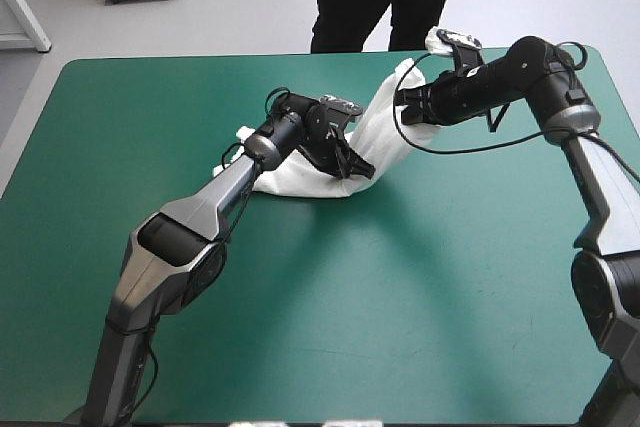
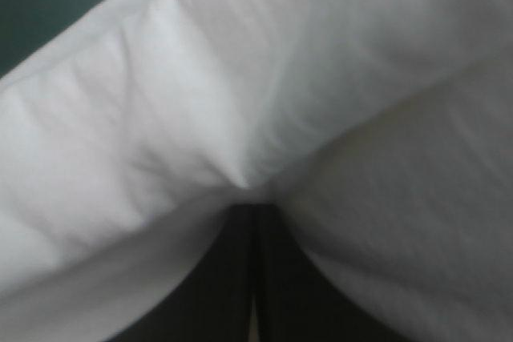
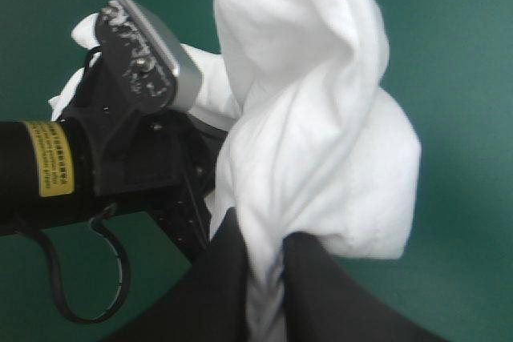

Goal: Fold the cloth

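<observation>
1. The T-shirt [image 1: 385, 127] sits in the upper centre of the high view. It is a crumpled white band stretched between the two hands, and its lower end lies on the teal-green desk [image 1: 400, 307].
2. The left hand [image 1: 362, 169], just above the frame's centre, has its black fingers pressed together on a fold of the T-shirt. White cloth bunches at their tips.
3. The right hand [image 1: 406, 103], up and right of the left one, pinches the other end. Its fingers are nearly closed with cloth between them, holding that end off the desk.
4. The two hands are near each other.
</observation>
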Motion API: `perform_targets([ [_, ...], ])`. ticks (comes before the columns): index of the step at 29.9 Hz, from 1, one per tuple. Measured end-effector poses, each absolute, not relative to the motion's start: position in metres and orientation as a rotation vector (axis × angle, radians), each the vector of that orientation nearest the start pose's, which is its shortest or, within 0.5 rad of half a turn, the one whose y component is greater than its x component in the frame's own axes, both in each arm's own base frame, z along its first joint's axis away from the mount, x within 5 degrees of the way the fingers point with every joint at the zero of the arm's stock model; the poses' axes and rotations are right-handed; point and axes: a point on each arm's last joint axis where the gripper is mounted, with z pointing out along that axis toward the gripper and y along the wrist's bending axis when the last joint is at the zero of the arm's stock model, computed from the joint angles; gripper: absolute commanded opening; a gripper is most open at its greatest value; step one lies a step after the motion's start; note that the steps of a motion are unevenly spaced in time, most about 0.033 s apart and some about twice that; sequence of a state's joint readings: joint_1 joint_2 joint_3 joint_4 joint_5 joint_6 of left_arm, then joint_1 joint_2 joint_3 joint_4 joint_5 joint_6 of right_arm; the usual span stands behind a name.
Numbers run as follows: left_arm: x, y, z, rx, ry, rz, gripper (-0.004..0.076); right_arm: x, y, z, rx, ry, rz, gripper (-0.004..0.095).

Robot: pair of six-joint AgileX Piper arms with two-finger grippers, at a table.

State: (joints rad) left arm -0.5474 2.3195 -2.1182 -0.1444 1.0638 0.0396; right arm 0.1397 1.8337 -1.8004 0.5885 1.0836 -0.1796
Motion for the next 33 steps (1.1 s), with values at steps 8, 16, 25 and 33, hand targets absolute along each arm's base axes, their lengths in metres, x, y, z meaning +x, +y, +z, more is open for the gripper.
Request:
perform_targets([
  [8,0.427,-0.273,0.215,0.745,2.675,-0.322,-0.0010,0.395,0.105,0.360,-0.270,2.472,0.722,-0.0013],
  [16,0.410,-0.250,0.257,0.729,2.722,-0.152,-0.0010,0.396,0.103,0.361,-0.274,2.469,0.688,-0.0013],
  [25,0.365,-0.161,0.312,0.531,2.735,-0.049,-0.0010,0.398,0.103,0.361,-0.263,2.453,0.682,-0.0013],
  [33,0.263,-0.094,0.346,0.399,2.668,-0.109,-0.0010,0.398,0.121,0.364,-0.299,2.399,0.669,-0.0013],
])
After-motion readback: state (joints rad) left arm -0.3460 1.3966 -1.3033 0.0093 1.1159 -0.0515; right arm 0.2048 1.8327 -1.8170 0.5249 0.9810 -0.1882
